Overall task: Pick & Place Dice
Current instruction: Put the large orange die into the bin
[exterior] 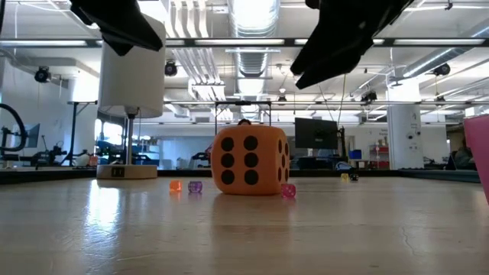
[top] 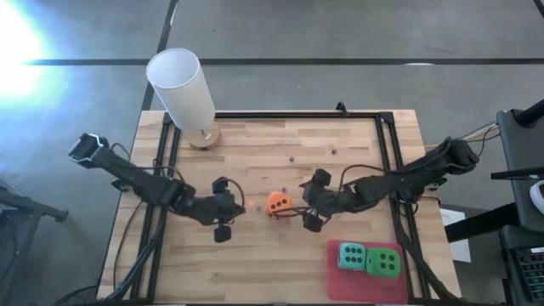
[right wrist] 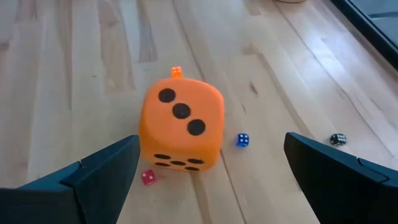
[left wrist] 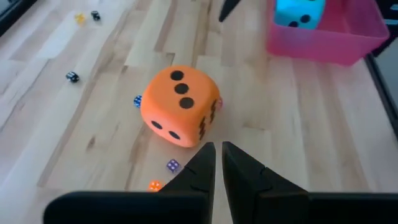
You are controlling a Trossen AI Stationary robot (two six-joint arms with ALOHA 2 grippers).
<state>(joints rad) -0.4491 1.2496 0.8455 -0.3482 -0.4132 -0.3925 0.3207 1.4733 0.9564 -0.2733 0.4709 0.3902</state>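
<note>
Foam is judged the make of the orange die, resting mid-table just before the wide-spread right gripper, so it should be light and yielding, best pinched across two opposite flat faces, while the left gripper is seen closed.

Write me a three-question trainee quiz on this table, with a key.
1. True or false: the orange die already sits in the pink bin.
2. Which gripper stands open around the orange die? A. left gripper B. right gripper C. neither
3. Fill in: the top face of the orange die shows ___ pips.

Key:
1. False. It rests on the bare wood, between the two grippers; only the teal die and a green die are in the bin.
2. B. Its fingers stand wide on either side of the die, not touching it; the left gripper's fingers are nearly together, pointing at the die.
3. Three.
</note>
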